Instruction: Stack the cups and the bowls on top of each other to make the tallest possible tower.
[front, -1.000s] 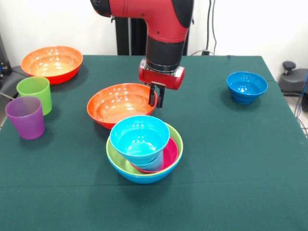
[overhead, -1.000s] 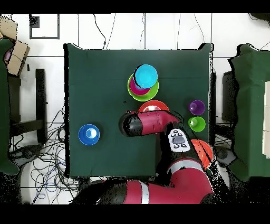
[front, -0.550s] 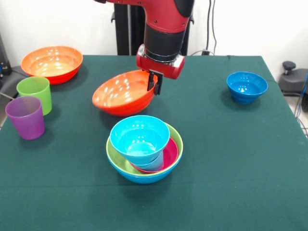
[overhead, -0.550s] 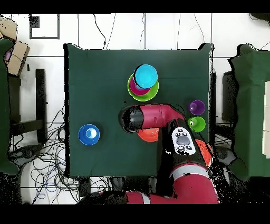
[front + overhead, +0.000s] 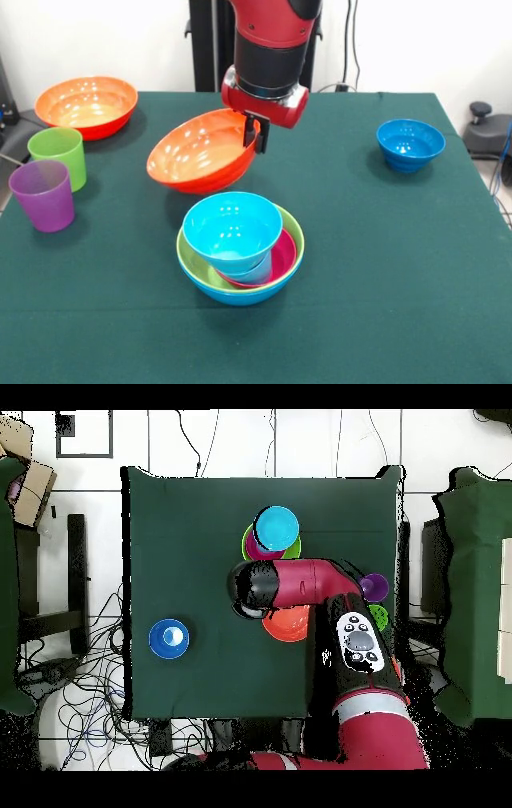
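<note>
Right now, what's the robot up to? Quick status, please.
Gripper shut on orange bowl's rim, bowl tilted, off the table. Tower just in front, cyan bowl on top. Nothing between them.

Glossy red arm (image 5: pixel 272 24), black wrist band, red flange (rounded)

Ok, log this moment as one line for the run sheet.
gripper: shut on orange bowl rim | bowl: lifted, tilted, clear of table | tower: cyan bowl on top | phase: carrying
</note>
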